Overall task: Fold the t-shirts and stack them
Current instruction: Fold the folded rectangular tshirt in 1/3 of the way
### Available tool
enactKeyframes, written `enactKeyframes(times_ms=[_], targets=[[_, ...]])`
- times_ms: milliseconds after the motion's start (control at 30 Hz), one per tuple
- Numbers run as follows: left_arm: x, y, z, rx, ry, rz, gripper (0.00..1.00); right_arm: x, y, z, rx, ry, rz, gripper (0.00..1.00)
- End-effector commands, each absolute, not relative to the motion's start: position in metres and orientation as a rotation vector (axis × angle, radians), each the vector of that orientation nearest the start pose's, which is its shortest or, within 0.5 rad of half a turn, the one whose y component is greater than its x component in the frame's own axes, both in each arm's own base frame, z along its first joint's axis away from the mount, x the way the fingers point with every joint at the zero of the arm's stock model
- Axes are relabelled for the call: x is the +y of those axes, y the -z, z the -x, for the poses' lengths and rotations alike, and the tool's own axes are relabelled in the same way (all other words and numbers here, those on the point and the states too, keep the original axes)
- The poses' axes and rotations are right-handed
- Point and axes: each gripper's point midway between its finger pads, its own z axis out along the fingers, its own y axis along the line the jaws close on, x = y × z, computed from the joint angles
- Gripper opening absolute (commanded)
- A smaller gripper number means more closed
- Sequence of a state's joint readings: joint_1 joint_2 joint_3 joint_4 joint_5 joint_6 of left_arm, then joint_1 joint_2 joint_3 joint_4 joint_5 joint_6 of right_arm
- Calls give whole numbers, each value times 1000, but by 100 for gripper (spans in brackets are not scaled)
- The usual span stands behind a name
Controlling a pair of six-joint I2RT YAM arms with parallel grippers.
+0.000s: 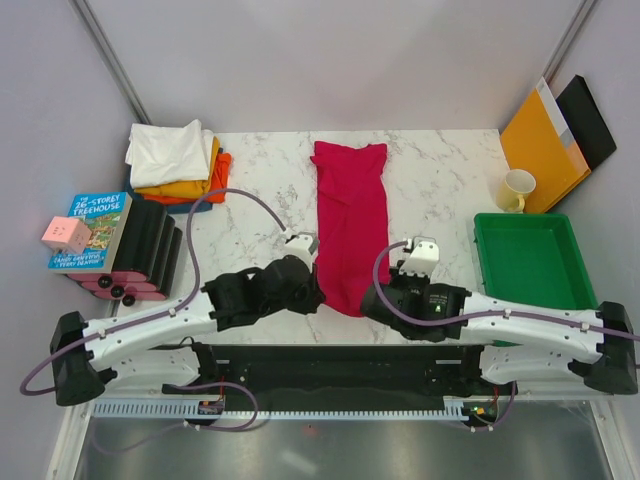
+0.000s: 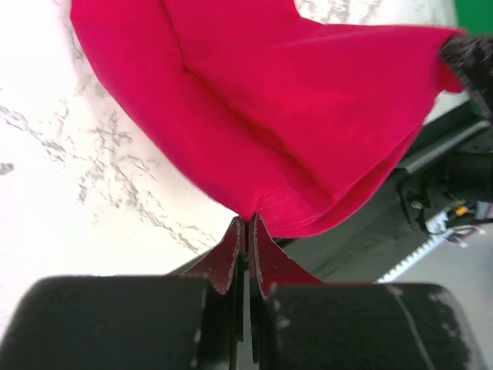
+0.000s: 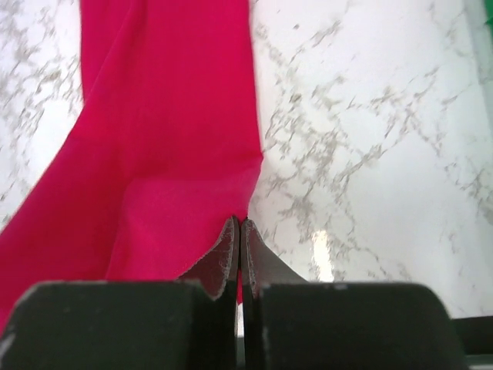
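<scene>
The blue book (image 1: 95, 228) at the far left of the top view carries its title on the cover in pale letters, "THE 26-STOREY TREEHOUSE"; along the cover's lower edge runs a smaller line of names, ending in "TERRY DENTON"; its first part is too small to read.

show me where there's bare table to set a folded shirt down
Widest bare marble lies between the red shirt and the green tray. A narrower strip runs between the shirt and the folded stack. Crowded: the near edge, under the left arm and right arm.
</scene>
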State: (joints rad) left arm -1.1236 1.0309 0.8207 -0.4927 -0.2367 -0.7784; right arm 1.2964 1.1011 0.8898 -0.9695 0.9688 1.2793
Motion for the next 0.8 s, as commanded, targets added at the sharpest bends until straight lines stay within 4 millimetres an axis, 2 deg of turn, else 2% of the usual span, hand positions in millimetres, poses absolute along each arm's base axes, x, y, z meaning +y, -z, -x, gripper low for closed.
enactKeyframes(times_ms=[0,67,300,333,367,400,433,467,533,567,600,767], targets=[[-269,-169,-179,2281,567,-303,2,170,-178,-214,2056,23,-176,0],[-268,-165,-193,2285,533,-289,2,176,-179,-227,2055,16,-183,0],[-241,-159,-274,2283,414,-217,2,168,-164,-295,2081,141,-201,0],[-243,-166,-284,2263,421,-213,2,171,-166,-304,2069,135,-190,0],[-242,-160,-293,2271,393,-231,2,168,-163,-317,2076,152,-209,0],[-240,-167,-305,2252,388,-213,2,170,-164,-325,2072,148,-215,0],[-241,-168,-313,2242,387,-209,2,170,-164,-332,2076,161,-204,0],[-242,-162,-320,2256,377,-218,2,168,-163,-342,2073,180,-216,0],[-246,-170,-335,2237,389,-213,2,173,-163,-354,2075,163,-217,0],[-249,-163,-341,2251,376,-227,2,172,-161,-363,2079,180,-215,0],[-254,-171,-349,2234,387,-228,2,174,-160,-368,2080,172,-217,0],[-271,-164,-376,2246,385,-254,2,173,-148,-396,2099,198,-214,0]])
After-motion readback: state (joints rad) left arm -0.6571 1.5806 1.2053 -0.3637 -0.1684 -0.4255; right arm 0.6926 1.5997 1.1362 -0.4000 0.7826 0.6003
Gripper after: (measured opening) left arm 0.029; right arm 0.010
